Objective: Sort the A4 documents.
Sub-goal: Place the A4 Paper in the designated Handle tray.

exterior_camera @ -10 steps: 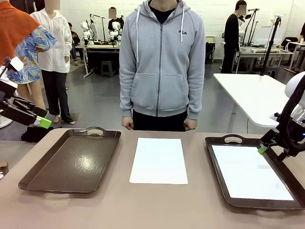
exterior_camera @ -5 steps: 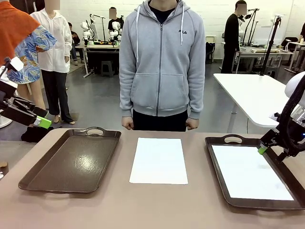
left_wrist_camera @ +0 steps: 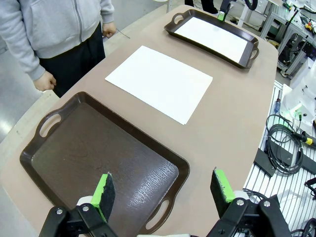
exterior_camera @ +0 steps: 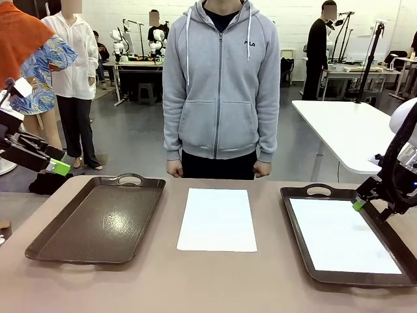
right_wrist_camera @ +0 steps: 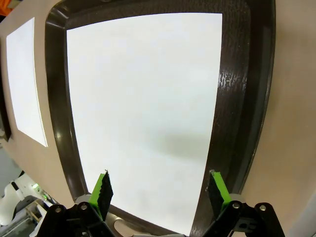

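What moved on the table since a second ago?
Nothing visibly changed. The left gripper and the right gripper stay open and empty. One sheet still lies on the table between the trays, a second sheet lies in the right tray, and the left tray stays bare.

Left gripper point(left_wrist_camera: 163, 186) and right gripper point(right_wrist_camera: 160, 186): black linkage fingers with silver screws are being shown, each gripper being tipped by 2 green pads point(left_wrist_camera: 104, 191). A grey zip hoodie point(exterior_camera: 221, 85) with white drawstrings is being worn by the person point(exterior_camera: 220, 124) over dark trousers point(exterior_camera: 218, 167).
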